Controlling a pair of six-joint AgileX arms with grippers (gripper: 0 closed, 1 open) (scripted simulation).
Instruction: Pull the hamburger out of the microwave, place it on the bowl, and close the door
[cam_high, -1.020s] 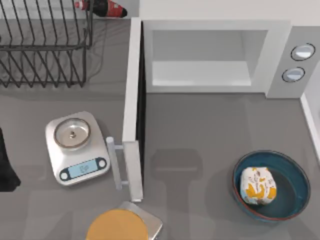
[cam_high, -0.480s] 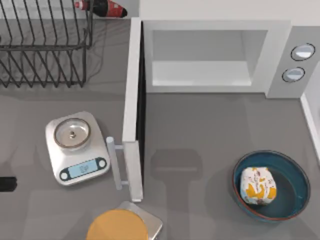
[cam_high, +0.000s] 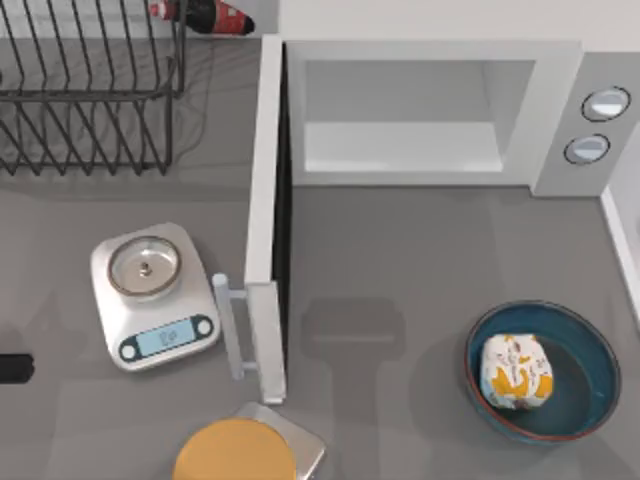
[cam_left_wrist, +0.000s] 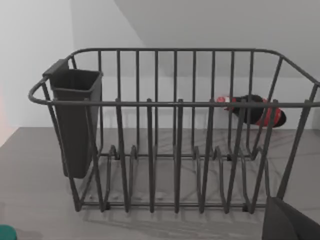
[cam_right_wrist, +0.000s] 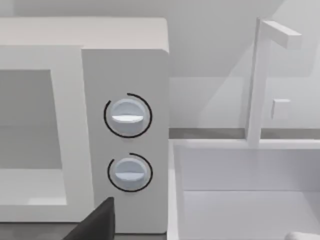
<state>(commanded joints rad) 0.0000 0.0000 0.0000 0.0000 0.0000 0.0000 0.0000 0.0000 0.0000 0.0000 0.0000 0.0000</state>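
The hamburger sits inside the bowl at the near right of the desk, resting toward the bowl's left side; the microwave stands at the far side with its cavity bare, and the door is swung fully open, edge-on toward the near side, its bar handle pointing left. What seems left, then, is the closing of the door.

A dark sliver of the left arm lies at the left edge of the desk, near the scale; its tool's state I cannot tell, and the same goes for the right tool.

The risks gather on the left of the door — the scale sits just beside the handle, and the orange disc on its plate lies near the door's free end; an arm reaching for the handle from the left could clip the scale or shove it into the door. A push low on the panel, far from the free end, would have poor leverage and might slip; a push too hard could jolt the microwave or leave the door bounced ajar. The dish rack and the bottle behind it stand at the far left — a wide sweep of the left arm could catch the rack.
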